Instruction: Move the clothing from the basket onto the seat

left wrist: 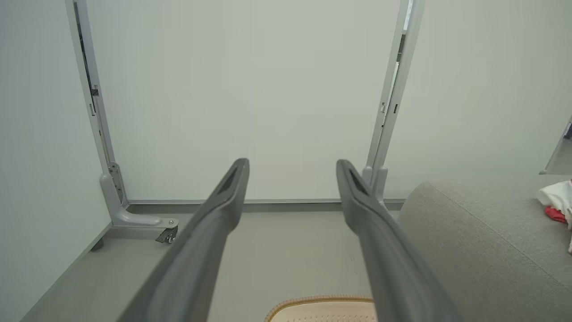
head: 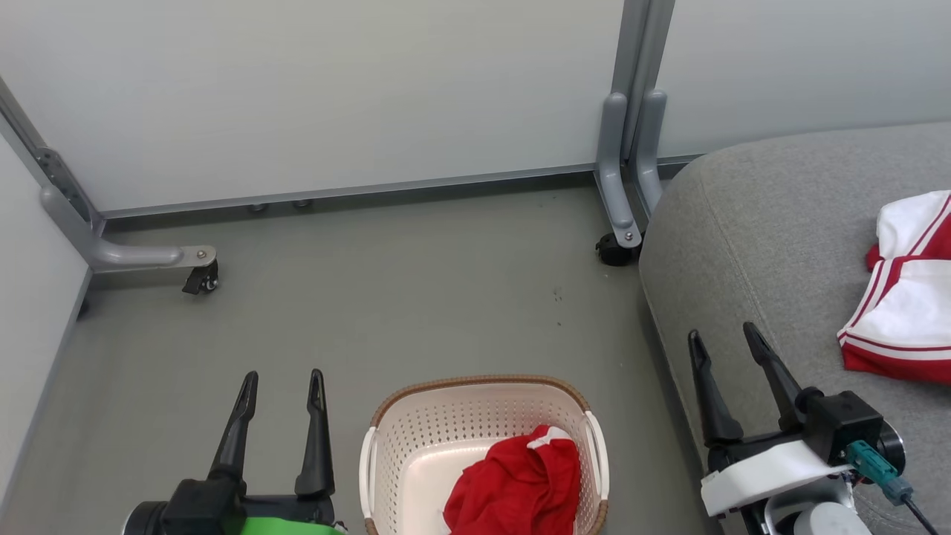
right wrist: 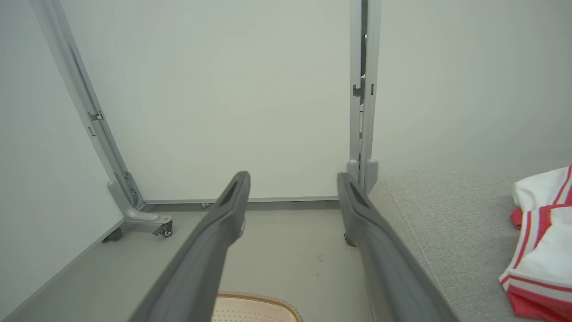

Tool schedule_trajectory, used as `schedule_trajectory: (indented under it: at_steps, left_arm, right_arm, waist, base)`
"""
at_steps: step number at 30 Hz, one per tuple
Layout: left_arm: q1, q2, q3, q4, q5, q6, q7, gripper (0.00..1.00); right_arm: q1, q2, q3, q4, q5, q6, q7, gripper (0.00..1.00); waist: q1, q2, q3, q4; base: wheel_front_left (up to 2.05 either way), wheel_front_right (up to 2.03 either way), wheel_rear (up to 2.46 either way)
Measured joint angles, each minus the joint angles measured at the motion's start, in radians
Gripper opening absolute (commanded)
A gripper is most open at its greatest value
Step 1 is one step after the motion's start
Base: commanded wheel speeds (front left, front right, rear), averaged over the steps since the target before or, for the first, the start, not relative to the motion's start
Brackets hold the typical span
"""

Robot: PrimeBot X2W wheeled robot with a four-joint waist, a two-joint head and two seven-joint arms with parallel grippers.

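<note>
Seat point(head: 773, 245): it is lying under and outboard of the right pincer point(head: 721, 331) and running on well ahead of the fingertips. A striped garment point(head: 906, 312) is resting on it, ahead and to the right of that pincer, well clear of the fingers. I am reading the job as half done.

Basket point(head: 475, 381): it is standing on the floor point(head: 446, 297) between the two pincers. Its left handle is sitting just beside the left pincer point(head: 284, 375), on that pincer's inboard side, and its right handle is lying near the right pincer. In both wrist views I am seeing the brown rim below and between the fingers.

Red garment point(head: 520, 487): it is sitting crumpled in the basket's near right part. That is inboard and down from either pincer, and back toward me from both sets of fingertips. It is bunching into a heap, so I am not finding a clear long axis.

I am judging the two arms about equally near it, with the right one also lying beside the seat. The coming reach is turning on this: the heap is lying behind the fingertips, so the arm needs to draw back, swing inward and drop.

Pincers: both are standing released, fingers spread, carrying nothing.
</note>
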Motion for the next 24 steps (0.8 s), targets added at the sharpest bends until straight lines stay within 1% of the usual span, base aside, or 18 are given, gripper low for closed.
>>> schedule_trajectory:
  at_steps: [8, 11, 21, 24]
  left_arm:
    - [0.007, 0.000, -0.010, 0.001, 0.003, 0.001, 0.000, 1.00]
    - [0.007, 0.000, -0.009, 0.004, 0.003, -0.005, 0.000, 1.00]
    - [0.006, 0.000, -0.010, 0.015, 0.004, -0.007, 0.000, 1.00]
    - [0.006, 0.000, -0.010, 0.020, 0.010, -0.015, 0.000, 1.00]
  right_arm:
    - [0.029, -0.007, 0.012, -0.007, -0.010, 0.000, 0.000, 1.00]
    - [0.029, -0.007, 0.016, -0.008, -0.012, 0.000, 0.000, 1.00]
    - [0.029, -0.008, 0.016, -0.015, -0.012, 0.000, 0.000, 1.00]
    - [0.030, -0.008, 0.018, -0.014, -0.014, 0.000, 0.000, 1.00]
  waist:
    - [0.0000, 0.0000, -0.011, 0.003]
    - [0.0000, 0.0000, -0.008, 0.002]
    - [0.0001, 0.0000, -0.002, 0.005]
    - [0.0001, 0.0000, -0.002, 0.004]
  base:
    - [0.00, 0.00, 0.00]
    - [0.00, 0.00, 0.00]
    - [0.00, 0.00, 0.00]
    - [0.00, 0.00, 0.00]
